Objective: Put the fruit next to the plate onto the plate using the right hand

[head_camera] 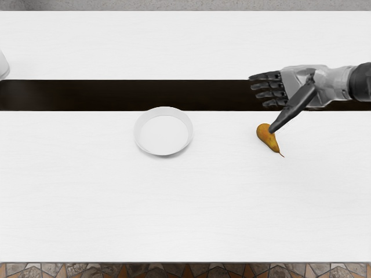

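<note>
1. Fingers (265, 86) of the right hand (293, 87): loosely spread, gripping nothing, hanging over the dark gap (116, 95) behind the worktop (232, 202). Thumb (288, 110) reaches down to the pear's fat end; whether it is touching or just above, I can't tell.
2. Pear (266, 135): on its side on the worktop, stem pointing lower right, away from the plate (141, 124). The two are well apart and the pear is not yet on the plate.
3. Handling, my guess: light, firm, smooth-skinned and rounded, so apt to roll or squirt free. Best taken across the broad belly, thumb opposite the fingers, not by the thin neck or stem.
4. The plate's rim is raised, so the lift must clear it.
</note>
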Controlling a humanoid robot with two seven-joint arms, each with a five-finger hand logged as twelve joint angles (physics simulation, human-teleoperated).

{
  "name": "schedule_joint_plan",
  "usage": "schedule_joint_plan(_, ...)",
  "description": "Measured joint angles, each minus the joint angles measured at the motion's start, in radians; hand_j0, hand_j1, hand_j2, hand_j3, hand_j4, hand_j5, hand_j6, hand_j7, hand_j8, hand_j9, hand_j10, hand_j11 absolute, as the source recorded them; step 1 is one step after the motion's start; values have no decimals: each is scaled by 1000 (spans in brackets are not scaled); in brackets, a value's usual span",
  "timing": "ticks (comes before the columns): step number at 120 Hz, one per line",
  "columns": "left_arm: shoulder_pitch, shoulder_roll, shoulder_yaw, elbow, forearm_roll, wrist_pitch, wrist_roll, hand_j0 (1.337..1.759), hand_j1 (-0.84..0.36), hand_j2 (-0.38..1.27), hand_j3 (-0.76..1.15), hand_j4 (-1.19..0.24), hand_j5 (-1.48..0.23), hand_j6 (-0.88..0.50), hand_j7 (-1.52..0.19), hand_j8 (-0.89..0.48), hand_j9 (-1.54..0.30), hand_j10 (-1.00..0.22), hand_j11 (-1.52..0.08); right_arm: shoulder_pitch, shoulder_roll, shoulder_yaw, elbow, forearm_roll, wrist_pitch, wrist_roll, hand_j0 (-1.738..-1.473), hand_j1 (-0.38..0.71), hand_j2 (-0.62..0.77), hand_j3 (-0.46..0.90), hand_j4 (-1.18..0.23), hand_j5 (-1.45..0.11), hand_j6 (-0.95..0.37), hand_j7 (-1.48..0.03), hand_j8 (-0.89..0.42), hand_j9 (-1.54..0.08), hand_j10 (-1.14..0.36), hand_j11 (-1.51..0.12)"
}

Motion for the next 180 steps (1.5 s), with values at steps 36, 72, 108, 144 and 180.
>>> schedule_joint_plan(36, 0, 0, 0, 0, 0, 0, 0, 1658, 349, 0, 0, 0, 0, -1, 0, 0, 0, 0, 0, 36, 74, -4, 14, -24, -267, -22, -1658, -307, -7, 0, -36, -46, -36, -46, -36, -46, -36, -46)
schedule_joint_plan(72, 0, 0, 0, 0, 0, 0, 0, 1658, 349, 0, 0, 0, 0, -1, 0, 0, 0, 0, 0, 165, 117, -180, 3, -46, -454, -23, -1658, -308, -7, 0, -35, -45, -35, -45, -35, -45, -35, -45)
schedule_joint_plan(108, 0, 0, 0, 0, 0, 0, 0, 1658, 349, 0, 0, 0, 0, 0, 0, 0, 0, 0, 0, 354, 216, -470, -19, -61, -611, -23, -1658, -308, -7, 0, -35, -45, -36, -45, -36, -45, -36, -45)
schedule_joint_plan(144, 0, 0, 0, 0, 0, 0, 0, 1658, 349, 0, 0, 0, 0, -1, 0, 0, 0, 0, 0, 371, 299, -583, -49, -58, -664, -23, -1658, -303, -7, 0, -39, -50, -40, -50, -40, -50, -39, -50)
schedule_joint_plan(180, 0, 0, 0, 0, 0, 0, 0, 1658, 349, 0, 0, 0, 0, 0, 0, 0, 0, 0, 0, 354, 382, -650, -106, -59, -734, -23, -1658, -217, -21, 0, -111, -143, -112, -143, -111, -143, -111, -143)
